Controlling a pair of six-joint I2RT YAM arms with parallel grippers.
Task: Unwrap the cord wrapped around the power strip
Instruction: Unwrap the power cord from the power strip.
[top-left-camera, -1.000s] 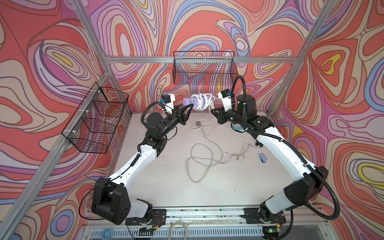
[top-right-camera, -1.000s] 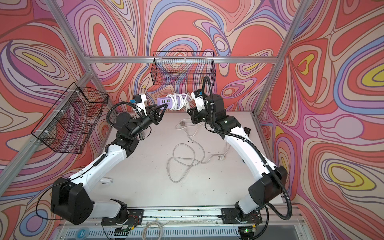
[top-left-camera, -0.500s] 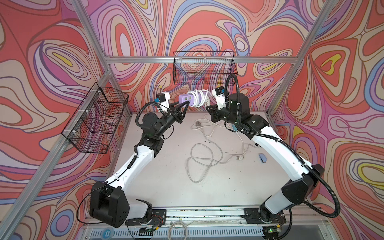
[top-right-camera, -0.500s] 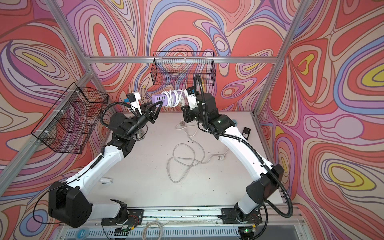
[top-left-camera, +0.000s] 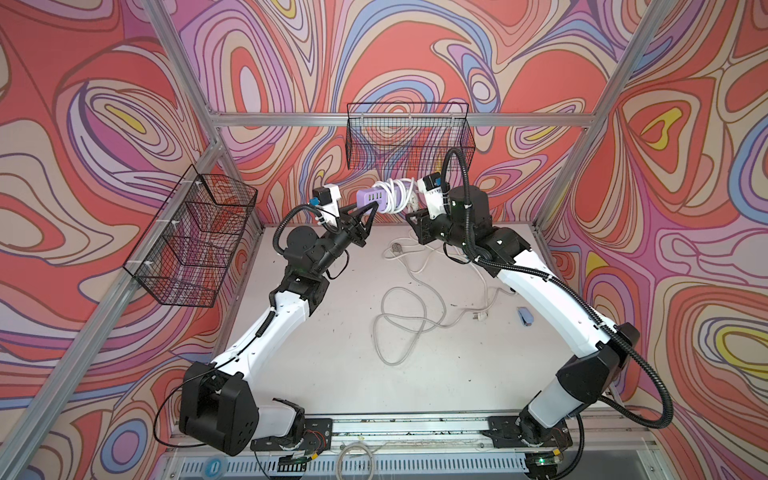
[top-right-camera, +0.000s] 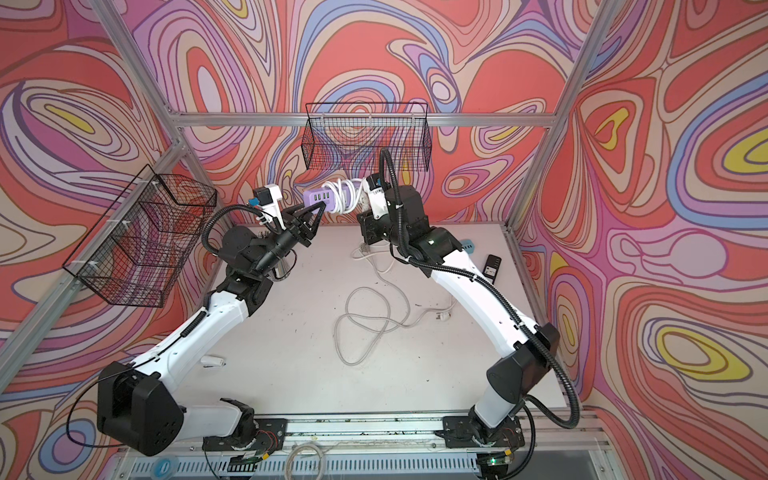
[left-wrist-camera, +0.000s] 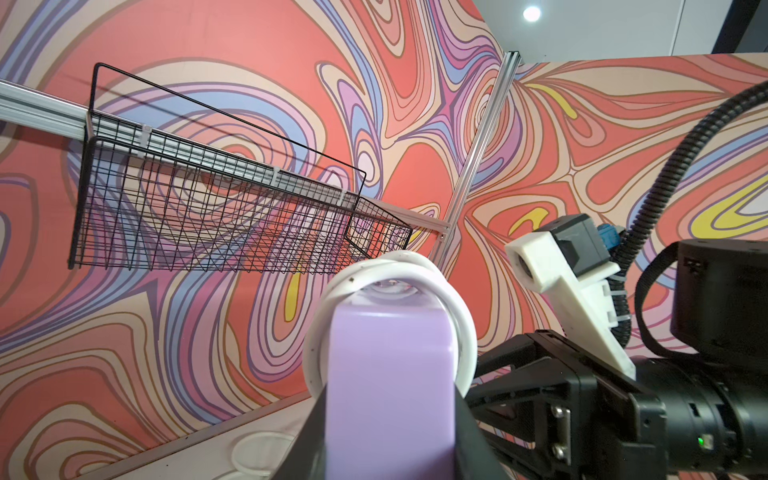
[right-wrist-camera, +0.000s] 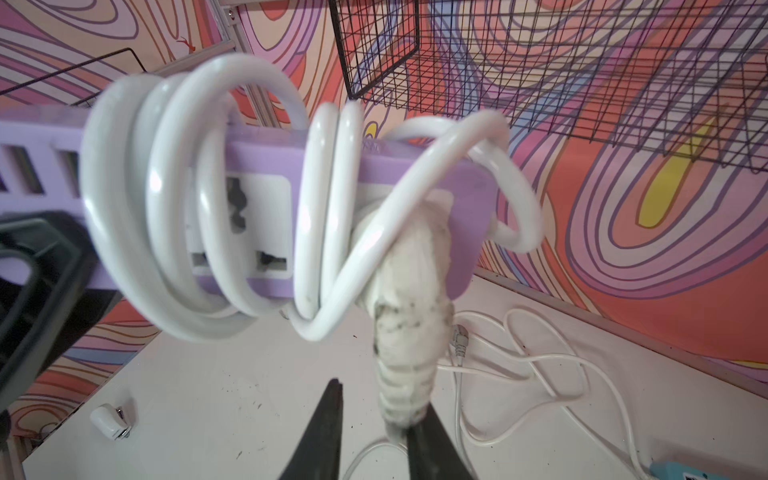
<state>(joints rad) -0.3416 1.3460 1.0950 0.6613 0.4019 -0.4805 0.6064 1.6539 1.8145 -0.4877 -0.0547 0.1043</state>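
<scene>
The left hand (top-left-camera: 368, 206) remains clenched on the purple power strip (top-left-camera: 370, 194), held aloft over the back of the tabletop (top-left-camera: 332, 353). The right hand (right-wrist-camera: 374, 409) has just slackened off the plug (right-wrist-camera: 405, 332) (the cord (right-wrist-camera: 174, 216) still coils round the strip). Unwrapping looks barely begun, and a regrip is likely.

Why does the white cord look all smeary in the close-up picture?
Right wrist view: the cord sits very near the lens, its coils smeared; left wrist view: the power strip is soft too; both top views are sharp.
</scene>
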